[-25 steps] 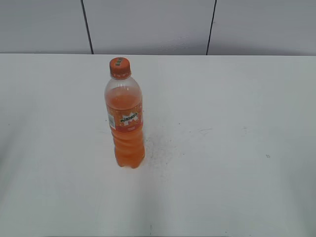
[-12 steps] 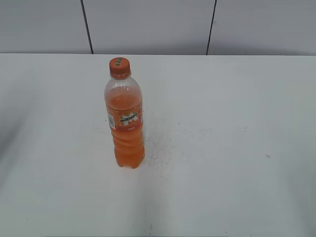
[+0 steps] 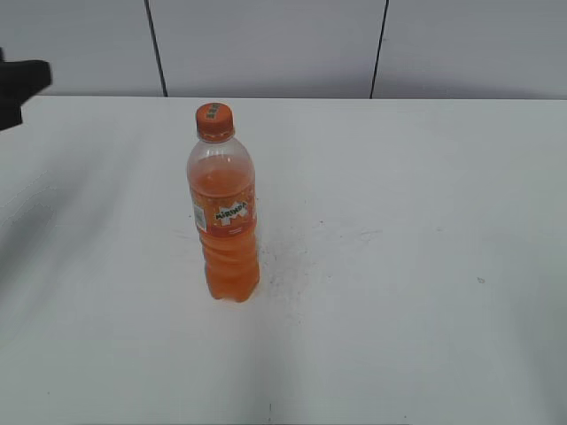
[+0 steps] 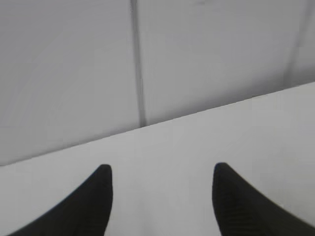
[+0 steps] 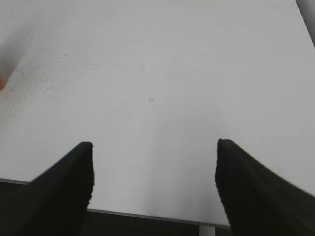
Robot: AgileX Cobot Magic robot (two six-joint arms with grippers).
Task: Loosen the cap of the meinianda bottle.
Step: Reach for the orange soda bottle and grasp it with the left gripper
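Note:
The meinianda bottle [image 3: 225, 221], clear plastic with orange drink and an orange label, stands upright left of the table's middle in the exterior view. Its orange cap [image 3: 214, 120] sits on the neck. A sliver of orange shows at the left edge of the right wrist view [image 5: 2, 81]. My left gripper [image 4: 160, 169] is open and empty, over the table near the back wall; a dark part of it shows at the exterior view's left edge [image 3: 22, 88], far left of the bottle. My right gripper [image 5: 153, 145] is open and empty above the table's front edge, out of the exterior view.
The white table [image 3: 399, 266] has dark specks and scuffs right of the bottle's base [image 3: 288, 261]. A grey panelled wall [image 3: 266, 44] with dark seams stands behind it. The table's front edge [image 5: 147, 216] lies under my right gripper.
A dark part of my left gripper has come into the exterior view at the upper left edge. The bottle has not moved.

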